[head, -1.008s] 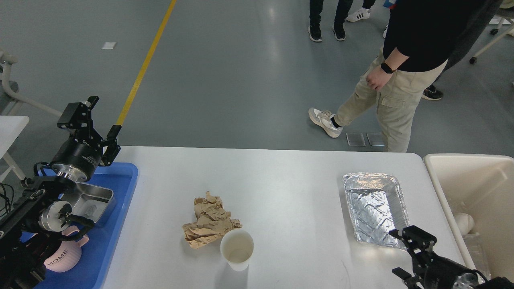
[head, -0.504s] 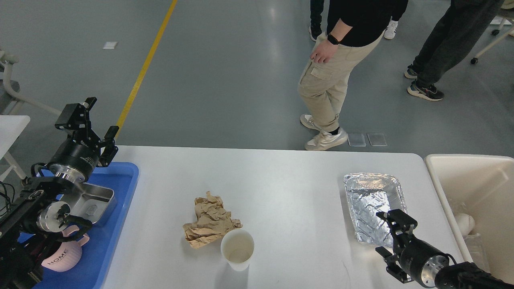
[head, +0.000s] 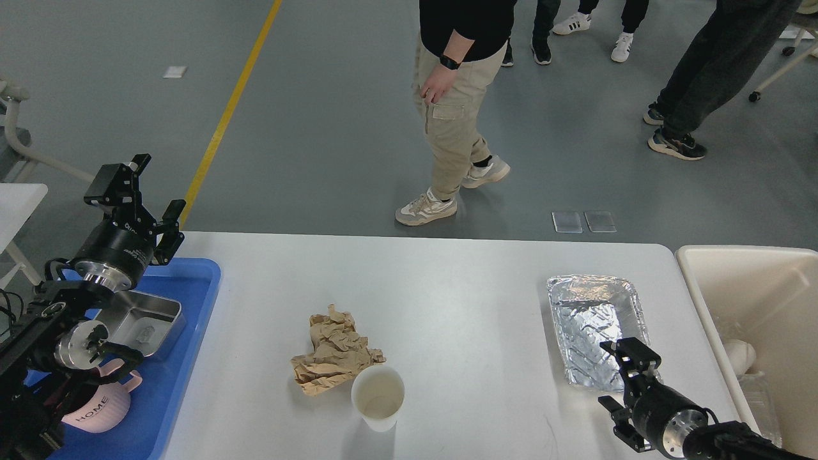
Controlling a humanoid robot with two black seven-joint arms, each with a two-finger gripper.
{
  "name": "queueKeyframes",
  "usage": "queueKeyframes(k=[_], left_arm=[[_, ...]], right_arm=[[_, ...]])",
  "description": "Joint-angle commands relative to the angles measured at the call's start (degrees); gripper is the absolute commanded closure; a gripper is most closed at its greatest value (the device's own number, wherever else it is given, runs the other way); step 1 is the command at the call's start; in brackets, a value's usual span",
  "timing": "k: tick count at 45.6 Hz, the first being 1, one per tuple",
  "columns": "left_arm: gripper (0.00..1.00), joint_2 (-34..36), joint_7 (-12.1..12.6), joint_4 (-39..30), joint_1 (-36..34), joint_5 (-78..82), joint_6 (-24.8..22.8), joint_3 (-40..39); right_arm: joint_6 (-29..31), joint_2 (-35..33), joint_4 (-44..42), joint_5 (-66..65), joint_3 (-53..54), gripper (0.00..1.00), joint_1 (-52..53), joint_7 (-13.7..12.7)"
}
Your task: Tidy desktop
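The white desktop [head: 460, 281] holds a crumpled brown paper [head: 333, 351], a white paper cup [head: 378, 396] standing just right of it, and an empty foil tray [head: 594, 329] at the right. My left gripper [head: 142, 191] is open and empty, raised above the back of the blue tray [head: 185, 332]. My right gripper [head: 623, 377] is open and empty, low at the front right, its fingers at the foil tray's near end.
The blue tray holds a steel box [head: 144, 322] and a pink mug [head: 99, 409]. A cream bin [head: 754, 306] with some rubbish stands off the right edge. People walk on the grey floor behind the table.
My right gripper has moved forward and down to the foil tray's near end. My left gripper has drifted slightly left. A person has walked leftward behind the table.
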Motion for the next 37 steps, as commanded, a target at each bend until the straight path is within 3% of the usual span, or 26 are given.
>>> queueKeyframes(k=[1,10,20,37], left_arm=[[0.03,0.1,-0.1,0.0,0.2,0.0,0.0,0.0],[0.03,0.1,-0.2,0.0,0.3,0.1,0.0,0.0],[0.03,0.2,-1.3,-0.1,0.5,0.1,0.0,0.0],[0.03,0.3,-1.6,-0.4,1.4,0.1,-0.2,-0.4]], right_arm=[[-0.2,0.1,-1.2,0.0,-0.6,0.02,-0.7,0.1],[-0.1,0.2,-1.7,-1.2,-2.0,0.19,-1.0,0.3],[0.0,0.0,-1.7,-2.5,-2.7,0.66,-0.6,3.3],[0.2,0.0,-3.5,-4.0,-4.1,0.87,-0.3,4.1]])
